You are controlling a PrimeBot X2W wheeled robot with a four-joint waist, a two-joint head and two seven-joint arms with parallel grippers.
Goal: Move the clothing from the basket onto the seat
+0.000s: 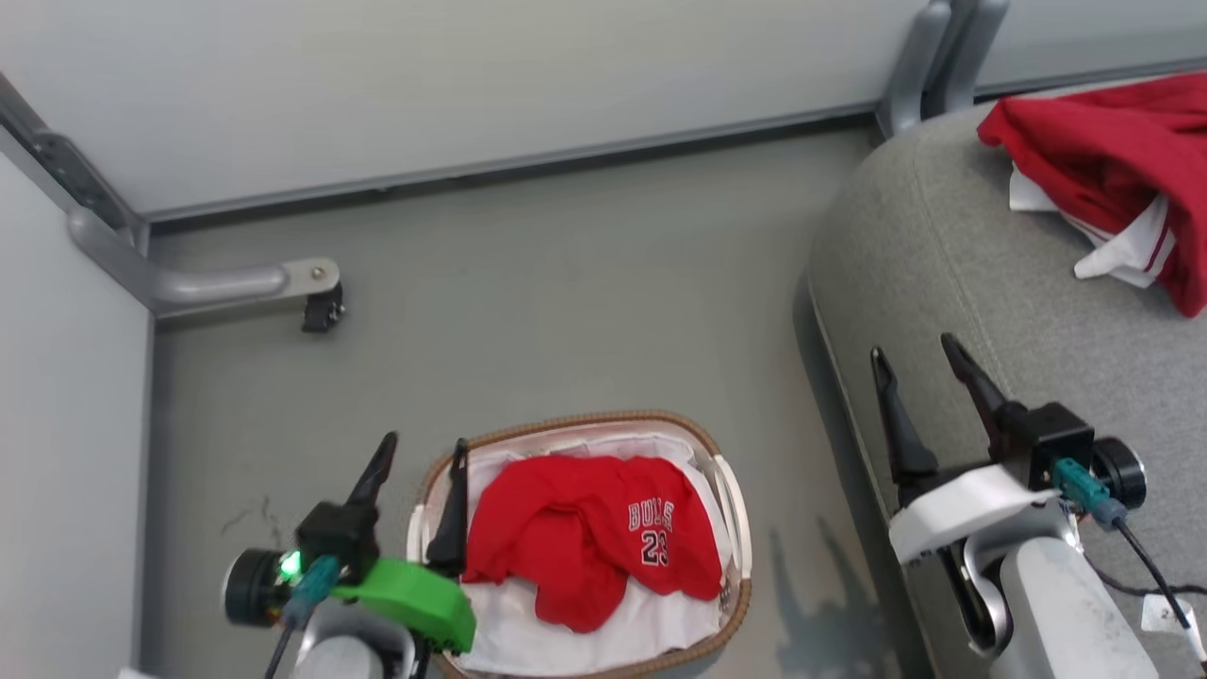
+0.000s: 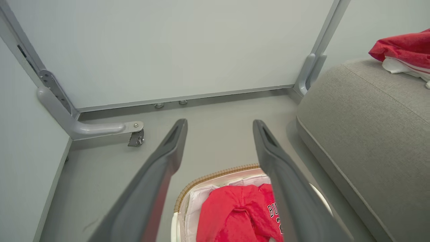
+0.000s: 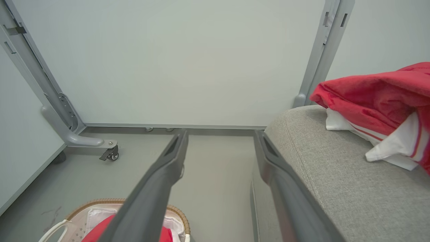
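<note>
In the head view the basket (image 1: 728, 490) sits at the bottom centre on the grey floor (image 1: 566, 283), its lower rim cut off by the frame edge. A red jersey (image 1: 585, 542) lies crumpled inside it on the white liner (image 1: 575, 637). Its white lettering reads "BULLS 23", but the folds hide the rest of the garment's shape.

The left gripper (image 1: 424, 441) stands at the lower left, released, with its two dark fingers spread and nothing between them. One finger is over the floor just outside the basket. The other crosses the basket's left rim and covers part of it; whether it touches the rim cannot be told. In the left wrist view the finger on the right of the frame hides much of the lettering, so only "BU" and part of the "2" show, and the near half of the basket is out of frame.

The seat (image 1: 943, 273) takes up the right side and is cut off at the right and bottom edges. A second red garment (image 1: 1113, 151) with white trim lies bunched on it in the upper right corner. It is partly out of frame, and what kind of piece it is cannot be made out.

The right gripper (image 1: 913, 346) is at the lower right, in front of the seat's left edge. It too is released and empty, well apart from that garment. In the right wrist view the finger on the left of the frame covers the middle of the basket at the bottom left, leaving some red on both sides.
</note>
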